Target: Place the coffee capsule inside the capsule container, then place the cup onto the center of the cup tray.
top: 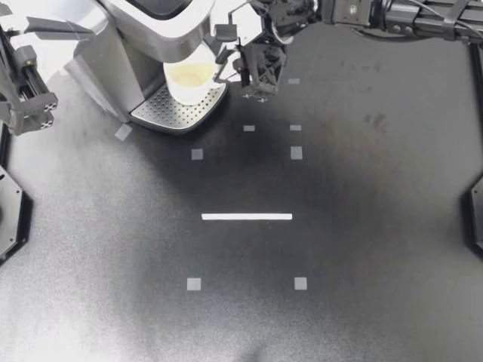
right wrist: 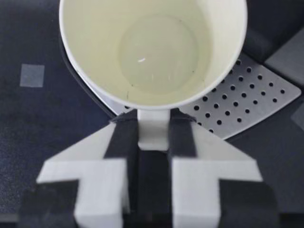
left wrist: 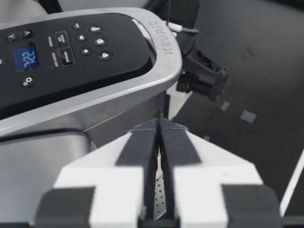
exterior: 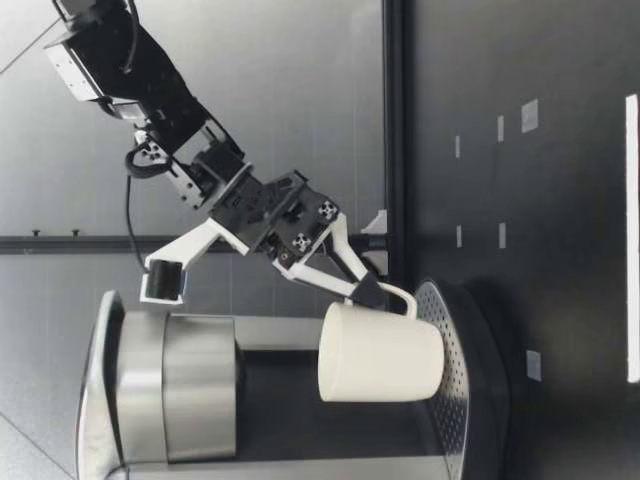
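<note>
Right arm reaches across the far edge of the surface. Right gripper (top: 224, 73) is clamped on the handle of the cup (top: 189, 78), both fingers (right wrist: 124, 135) pinching it from two sides. In the low view the wrist pitches down, right gripper (exterior: 371, 291) angled onto the handle from above. The cup (exterior: 380, 352) is ahead of and just below the gripper, upright and open, its base right at the tray (top: 167, 113); contact unclear. The tray sits under the cup at the machine (top: 124, 34).

Left arm (top: 29, 102) is well apart. Left gripper (left wrist: 159, 125) is closed empty, pads together, aimed past the machine's panel (left wrist: 71, 52).
</note>
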You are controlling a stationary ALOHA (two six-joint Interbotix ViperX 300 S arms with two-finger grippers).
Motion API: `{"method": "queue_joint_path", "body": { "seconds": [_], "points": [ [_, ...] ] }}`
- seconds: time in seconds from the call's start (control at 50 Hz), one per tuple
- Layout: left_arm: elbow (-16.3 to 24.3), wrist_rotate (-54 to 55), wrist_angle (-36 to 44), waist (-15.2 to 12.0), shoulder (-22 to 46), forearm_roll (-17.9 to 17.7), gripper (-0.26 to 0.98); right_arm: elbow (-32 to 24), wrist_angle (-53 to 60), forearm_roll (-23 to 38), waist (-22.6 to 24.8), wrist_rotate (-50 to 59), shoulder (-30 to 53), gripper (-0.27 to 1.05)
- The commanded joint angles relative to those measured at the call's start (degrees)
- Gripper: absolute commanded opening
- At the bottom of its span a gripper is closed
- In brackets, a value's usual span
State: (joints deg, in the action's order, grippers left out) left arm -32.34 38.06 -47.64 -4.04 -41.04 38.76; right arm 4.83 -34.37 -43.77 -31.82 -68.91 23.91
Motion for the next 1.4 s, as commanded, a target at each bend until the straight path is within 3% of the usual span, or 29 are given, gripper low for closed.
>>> {"method": "queue_joint_path", "body": {
  "seconds": [0.0,0.2,0.38,0.52,0.68,0.88,1.02,1.18,1.38],
  "points": [
    [0.6,0.5,0.4,0.1,-0.1,0.2,0.1,-1.7,0.1,-0.4,0.3,0.1,-1.7,0.28],
    [0.4,2.5,0.4,0.1,-0.1,0.7,0.1,-1.6,-0.3,-0.3,0.3,1.8,-2.1,0.6],
    [0.1,2.7,2.8,0.1,0.0,1.2,0.1,0.0,0.0,-0.1,0.1,1.9,-4.6,0.6],
    [-0.1,3.3,5.8,-0.9,0.2,3.7,0.1,3.5,0.7,-0.3,-1.1,2.4,-8.0,0.6],
    [-0.1,4.8,11.4,-5.6,1.1,5.6,0.1,8.2,2.9,-0.4,-1.4,2.5,-12.6,0.6],
    [1.6,5.2,15.3,-12.5,3.9,4.9,0.1,13.6,3.7,-2.9,-1.4,3.3,-18.4,0.6],
    [4.9,4.3,12.2,-14.6,7.0,3.4,0.1,17.2,3.6,-6.2,-1.4,4.0,-21.4,0.57],
    [11.9,-2.3,1.0,-14.8,12.3,1.1,0.09,20.8,3.7,-9.0,-1.4,3.8,-24.1,0.46],
    [19.9,-16.4,-4.3,-17.3,18.1,-10.5,0.09,23.2,3.7,-9.4,-1.4,3.5,-25.8,0.41]
  ]
}}
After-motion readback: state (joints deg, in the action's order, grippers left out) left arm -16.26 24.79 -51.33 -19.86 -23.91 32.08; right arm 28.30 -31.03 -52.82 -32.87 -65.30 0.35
